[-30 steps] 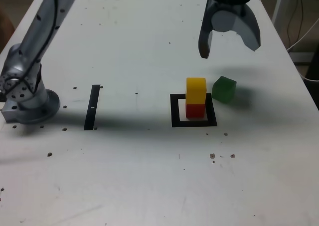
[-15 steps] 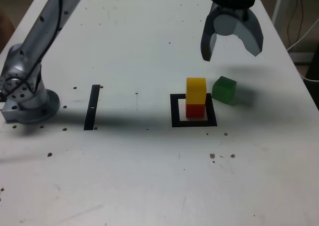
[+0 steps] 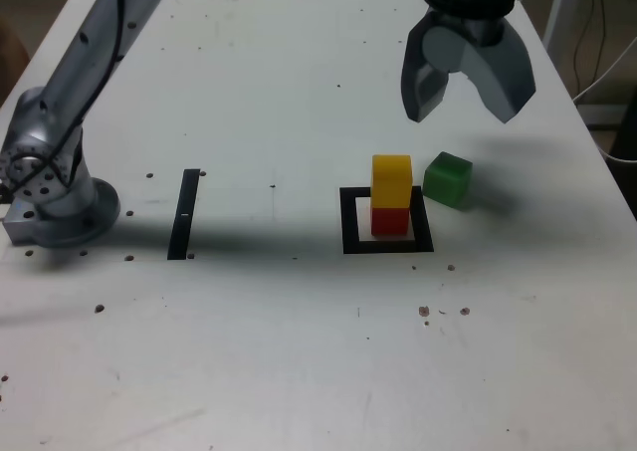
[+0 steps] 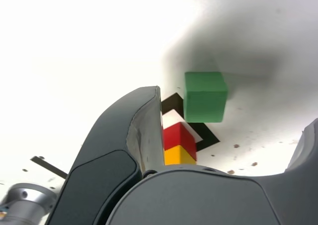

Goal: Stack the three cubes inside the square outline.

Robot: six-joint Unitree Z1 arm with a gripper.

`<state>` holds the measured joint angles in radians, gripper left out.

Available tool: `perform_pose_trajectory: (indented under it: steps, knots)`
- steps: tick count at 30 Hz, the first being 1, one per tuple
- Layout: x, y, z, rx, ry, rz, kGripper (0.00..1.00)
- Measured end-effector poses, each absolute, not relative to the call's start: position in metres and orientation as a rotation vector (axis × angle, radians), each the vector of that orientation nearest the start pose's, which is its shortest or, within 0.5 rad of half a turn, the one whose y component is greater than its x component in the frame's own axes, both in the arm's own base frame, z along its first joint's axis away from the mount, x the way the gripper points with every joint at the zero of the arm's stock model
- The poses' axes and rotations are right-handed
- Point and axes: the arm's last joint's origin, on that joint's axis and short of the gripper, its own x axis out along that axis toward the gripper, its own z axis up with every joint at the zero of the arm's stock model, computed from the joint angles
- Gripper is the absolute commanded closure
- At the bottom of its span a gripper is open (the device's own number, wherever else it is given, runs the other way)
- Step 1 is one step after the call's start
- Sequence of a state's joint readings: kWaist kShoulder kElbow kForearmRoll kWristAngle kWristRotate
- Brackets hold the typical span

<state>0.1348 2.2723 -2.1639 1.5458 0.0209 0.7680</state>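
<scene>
Two cubes were stacked when you looked: yellow cube on red cube inside the square outline. Green cube sat on the counter just outside it, unplaced. Jaws hung above, wide open, empty.

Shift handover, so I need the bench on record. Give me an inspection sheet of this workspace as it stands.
Surface: white table, speckled with small dark marks and holes.
Job's things: yellow cube sits on red cube inside the square outline; green cube lies on the table outside the outline, at the exterior view's right of the stack.
Clutter: narrow black strip at the exterior view's left of the outline.
Grippers: gripper hangs above the green cube, jaws open, holding nothing.
Cables: white cable off the table, at the exterior view's right edge.
Surroundings: arm base bolted at the exterior view's left edge of the table.
</scene>
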Motion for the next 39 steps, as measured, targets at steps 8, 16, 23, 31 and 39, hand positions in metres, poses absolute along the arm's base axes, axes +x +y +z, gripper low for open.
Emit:
perform_pose_trajectory:
  steps: [8, 16, 23, 31, 39]
  knots:
    - [0.434, 0.055, 0.282, 0.52, 1.615, -0.523, 0.02]
    - [0.434, 0.052, 0.274, 0.523, 1.628, -0.523, 0.02]
    - [0.44, 0.047, 0.256, 0.517, 1.654, -0.535, 0.02]
    - [0.448, 0.043, 0.236, 0.498, 1.68, -0.546, 0.03]
    - [0.453, 0.041, 0.223, 0.49, 1.691, -0.552, 0.08]
